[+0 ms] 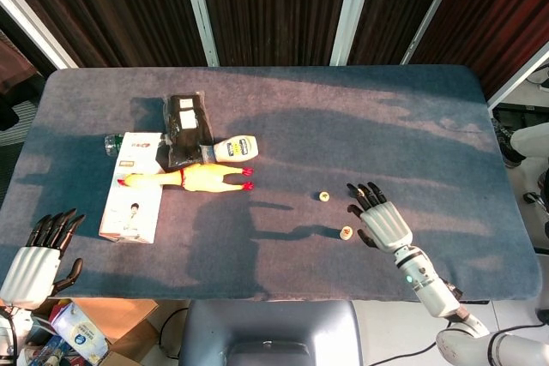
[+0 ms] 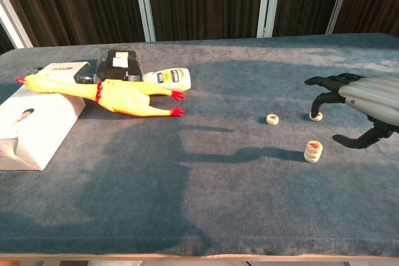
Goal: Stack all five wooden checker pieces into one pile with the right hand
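The right hand [image 2: 368, 107] is wide and holds nothing. The small pile [image 2: 313, 151] sits just beside its thumb. One loose piece [image 2: 317, 116] lies under its fingertips, another piece [image 2: 272, 119] further off. They look light, hard and smooth; pinch the round edges.

Short pile [image 2: 313, 151] of pale round checkers; two single checkers [image 2: 272, 118] [image 2: 316, 116] lie flat beyond it, apart.
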Robot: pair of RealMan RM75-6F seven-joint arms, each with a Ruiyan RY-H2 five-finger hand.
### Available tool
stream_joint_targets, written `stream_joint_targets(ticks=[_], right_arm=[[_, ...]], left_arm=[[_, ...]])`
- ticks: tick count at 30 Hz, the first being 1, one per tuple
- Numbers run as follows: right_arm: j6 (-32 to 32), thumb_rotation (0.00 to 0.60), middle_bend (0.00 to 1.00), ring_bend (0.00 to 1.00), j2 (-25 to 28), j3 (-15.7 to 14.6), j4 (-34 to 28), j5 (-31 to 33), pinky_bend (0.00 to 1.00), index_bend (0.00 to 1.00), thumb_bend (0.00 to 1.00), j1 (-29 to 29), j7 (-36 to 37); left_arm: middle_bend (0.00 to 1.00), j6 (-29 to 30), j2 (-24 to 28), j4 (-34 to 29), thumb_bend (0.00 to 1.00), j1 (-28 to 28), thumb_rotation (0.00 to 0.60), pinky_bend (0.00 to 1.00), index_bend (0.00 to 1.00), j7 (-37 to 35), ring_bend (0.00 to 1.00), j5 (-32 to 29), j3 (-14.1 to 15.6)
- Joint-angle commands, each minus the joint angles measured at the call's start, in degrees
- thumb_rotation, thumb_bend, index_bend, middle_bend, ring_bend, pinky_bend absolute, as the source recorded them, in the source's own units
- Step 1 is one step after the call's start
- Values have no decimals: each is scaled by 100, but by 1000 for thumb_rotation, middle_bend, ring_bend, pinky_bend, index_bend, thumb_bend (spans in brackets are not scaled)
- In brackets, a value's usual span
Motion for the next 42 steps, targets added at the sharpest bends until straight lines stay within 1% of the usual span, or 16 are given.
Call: stream_joint_targets(ticks=[1, 3, 7, 9, 10, 18, 27, 42], right_arm=[[-152, 600, 47, 0, 30, 257, 279, 348, 0, 448, 484, 58, 168], [-303, 600, 47, 0, -45, 399, 509, 536, 0, 453, 485, 152, 210], [-435, 600, 47, 0, -128, 464, 685, 642, 0, 459, 484, 223, 269], [-637, 600, 47, 0, -278, 525, 946, 781, 0, 465, 484, 327, 277], [-803, 600, 48, 0, -471, 588, 1185, 885, 0, 468, 484, 443, 263], [-1018, 600, 48, 0, -1018, 708, 1839, 1021, 0, 487, 484, 739, 195], [-1089, 600, 49, 0, -1157, 699, 2070, 1089, 0, 540, 484, 818, 142], [-1253, 600, 49, 0, -1317, 687, 2318, 1183, 0, 552, 485, 915, 146]], left_arm=[[0, -12, -8, 6, 478, -7, 600, 0, 0, 8, 0, -1, -1], [0, -31, -21, 8, 479, -17, 600, 0, 0, 26, 0, -6, -5], [0, -40, -29, 3, 479, -22, 600, 0, 0, 41, 0, -7, -5], [0, -56, -38, -3, 479, -29, 600, 0, 0, 60, 0, 0, 1], [0, -54, -44, -2, 479, -29, 600, 0, 0, 74, 0, 1, 0], [0, -59, -34, 1, 478, -29, 600, 0, 0, 47, 0, -34, -15], [0, -45, -16, 9, 478, -19, 600, 0, 0, 17, 0, -50, -23], [0, -116, -46, 23, 478, -46, 600, 0, 0, 80, 0, -122, -47]])
